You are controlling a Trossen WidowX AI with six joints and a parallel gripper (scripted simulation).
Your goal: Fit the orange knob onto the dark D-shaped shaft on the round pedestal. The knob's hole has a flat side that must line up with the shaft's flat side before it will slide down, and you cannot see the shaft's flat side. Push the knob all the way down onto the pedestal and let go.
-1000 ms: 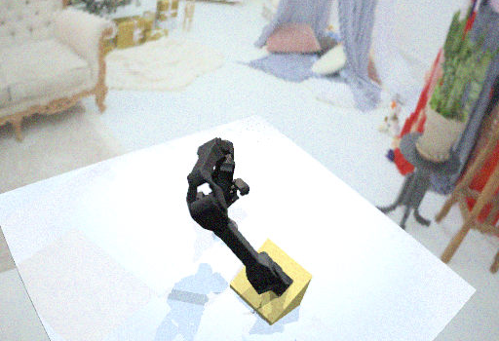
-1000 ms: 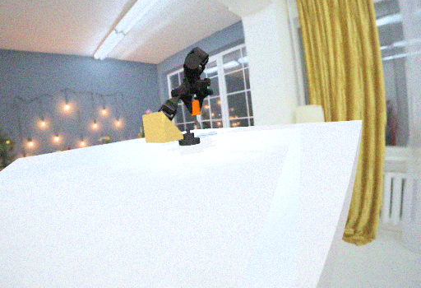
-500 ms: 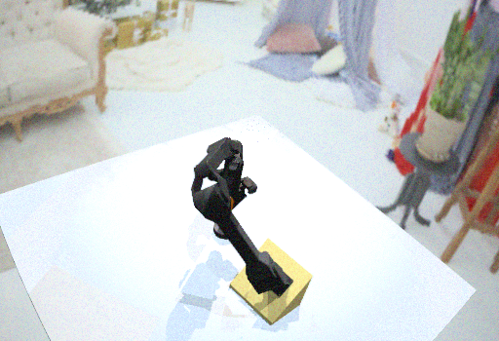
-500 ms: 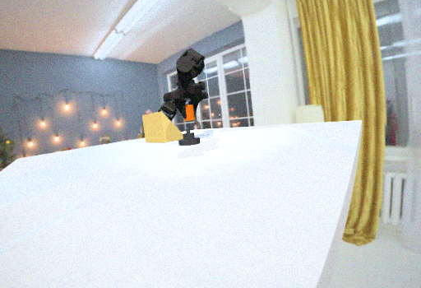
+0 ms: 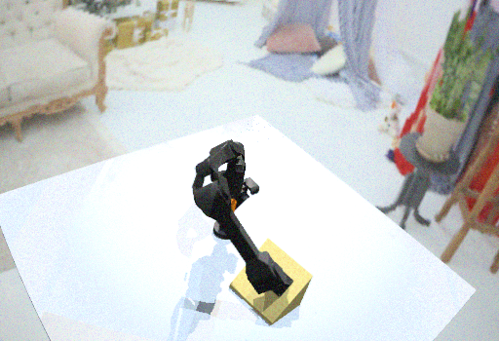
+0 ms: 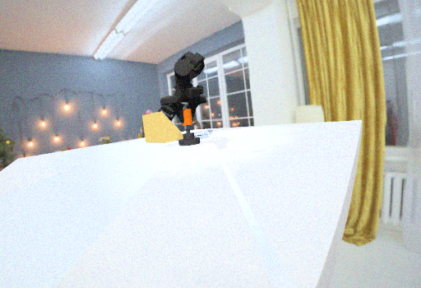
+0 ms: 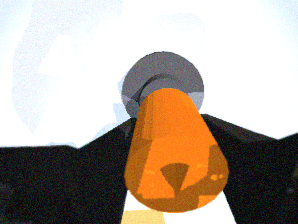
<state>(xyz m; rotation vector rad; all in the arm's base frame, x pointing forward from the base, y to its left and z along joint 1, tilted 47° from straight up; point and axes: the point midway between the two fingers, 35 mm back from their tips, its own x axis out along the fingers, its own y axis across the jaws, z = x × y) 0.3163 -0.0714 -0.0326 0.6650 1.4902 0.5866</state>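
Observation:
The orange knob (image 5: 233,205) (image 6: 187,118) (image 7: 172,117) is upright between the fingers of my gripper (image 5: 234,203) (image 6: 187,113) (image 7: 168,122), which is shut on it. The round dark pedestal (image 5: 219,231) (image 6: 189,141) (image 7: 165,61) stands on the table below. In the exterior view the shaft (image 6: 188,128) shows as a thin dark post between the pedestal and the knob's lower end, roughly in line with the knob. Whether the knob touches the shaft's tip cannot be told. In the wrist view the knob covers the pedestal's near part and the shaft. The hole and flat sides are hidden.
A yellow wedge-shaped block (image 5: 290,265) (image 6: 158,128) (image 7: 143,217) is at the arm's base, near the pedestal. The arm (image 5: 244,240) reaches from it over the white table (image 5: 122,240) (image 6: 164,202). Furniture stands beyond the table.

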